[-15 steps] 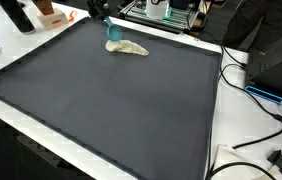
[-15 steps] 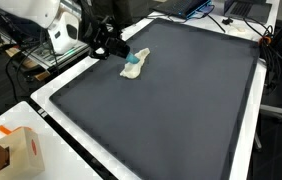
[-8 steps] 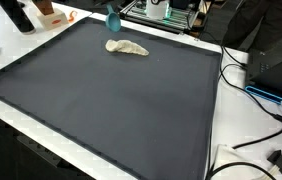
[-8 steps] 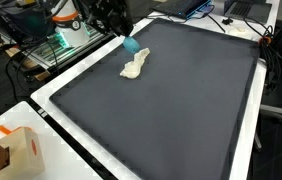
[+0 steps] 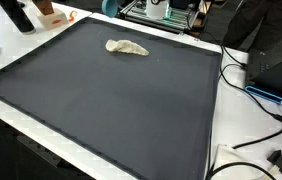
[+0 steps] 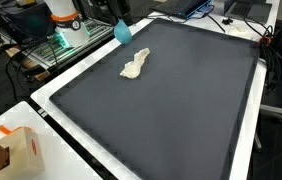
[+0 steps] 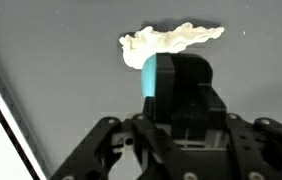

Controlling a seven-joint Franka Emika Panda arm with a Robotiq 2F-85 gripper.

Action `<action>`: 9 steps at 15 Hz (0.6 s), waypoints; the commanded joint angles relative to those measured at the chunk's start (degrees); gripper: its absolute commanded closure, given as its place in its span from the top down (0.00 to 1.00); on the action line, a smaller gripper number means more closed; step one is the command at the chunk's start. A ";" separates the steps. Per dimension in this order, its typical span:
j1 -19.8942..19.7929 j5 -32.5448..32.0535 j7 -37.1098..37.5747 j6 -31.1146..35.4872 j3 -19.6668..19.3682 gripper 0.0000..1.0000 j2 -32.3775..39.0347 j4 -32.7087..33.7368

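A: Teal object [image 6: 123, 32], position?
B: Raised clear of the dark mat [image 6: 181, 110], near its far corner. Clamped in the gripper [image 6: 120, 18], whose fingers are mostly cut off by the frame's top edge.
A: Under it?
B: Crumpled cream cloth [image 6: 134, 66] lying on the mat, apart from the teal object.
A: Surroundings?
B: White tabletop [image 6: 56, 140] rims the mat. Cardboard box [image 6: 11, 150] at the near corner, cables [image 6: 271, 60] along the opposite side.
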 commanded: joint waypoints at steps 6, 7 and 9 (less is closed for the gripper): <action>2.82 -9.71 8.06 -9.87 2.61 0.25 -2.72 3.71; 3.09 -10.12 8.20 -10.65 2.74 0.25 -2.55 4.35; 3.55 -10.15 8.99 -14.35 2.94 0.25 -2.02 5.98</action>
